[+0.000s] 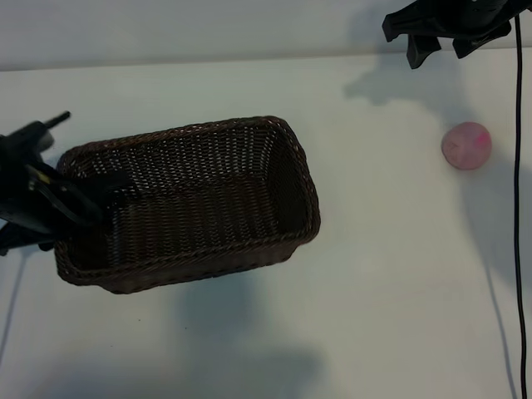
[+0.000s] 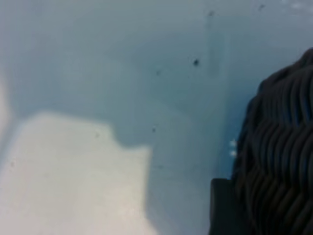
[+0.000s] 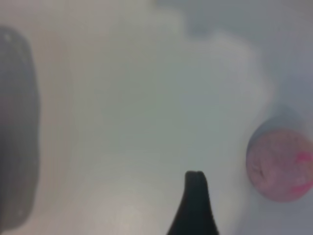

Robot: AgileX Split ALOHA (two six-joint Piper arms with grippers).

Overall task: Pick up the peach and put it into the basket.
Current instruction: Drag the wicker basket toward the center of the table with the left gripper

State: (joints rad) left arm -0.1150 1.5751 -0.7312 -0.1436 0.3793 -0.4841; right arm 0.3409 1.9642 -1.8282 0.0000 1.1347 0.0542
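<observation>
The table (image 1: 249, 349) lies nearest in the exterior view, a bare white surface crossed by soft shadows. Past that strip stands the basket (image 1: 187, 199), dark-brown wicker with a braided rim, set slightly askew on the left half of the table; nothing shows inside it.

The left gripper (image 1: 79, 195) is at the basket's left end wall, 1 finger reaching over the rim into the inside and the other outside, so the 2 fingers stand closed on that wall with the weave between them. In the left wrist view the wicker (image 2: 279, 156) fills one side, hard against a dark finger (image 2: 222, 205), with shadowed table behind.

Farther back and well to the right, the peach (image 1: 466, 145) sits alone on the table, pale pink with brighter red blotches, well apart from the basket.

Farthest off, the right gripper (image 1: 440, 50) hangs at the top edge of the exterior view, above and a little left of the peach, its 2 fingers spread wide and holding nothing. The right wrist view shows the peach (image 3: 281, 164) off to one side of a dark fingertip (image 3: 195, 196), not between the fingers.
</observation>
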